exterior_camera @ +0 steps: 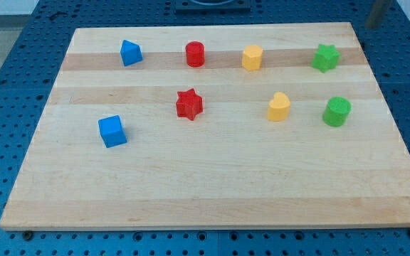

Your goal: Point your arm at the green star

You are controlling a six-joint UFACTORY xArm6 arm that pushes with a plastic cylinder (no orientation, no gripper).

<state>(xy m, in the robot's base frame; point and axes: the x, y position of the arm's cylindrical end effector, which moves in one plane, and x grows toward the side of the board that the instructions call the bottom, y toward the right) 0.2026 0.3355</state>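
Approach step not yet begun: my tip is just off the board's top right corner, away from the 8 blocks, while the green star [325, 57] sits untouched at the board's [212, 192] top right, above the green cylinder [337, 112]; next move requires travel there.

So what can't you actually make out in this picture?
- My arm above the tip: out of view. The dark shape at the view's top right corner is cut off by the edge; it is the rod.
- Exactly how far my tip is from the green star: cannot tell.
- The grey fixture at the top centre: cut off by the view's top edge.
- The blocks' far sides: hidden by the blocks themselves.
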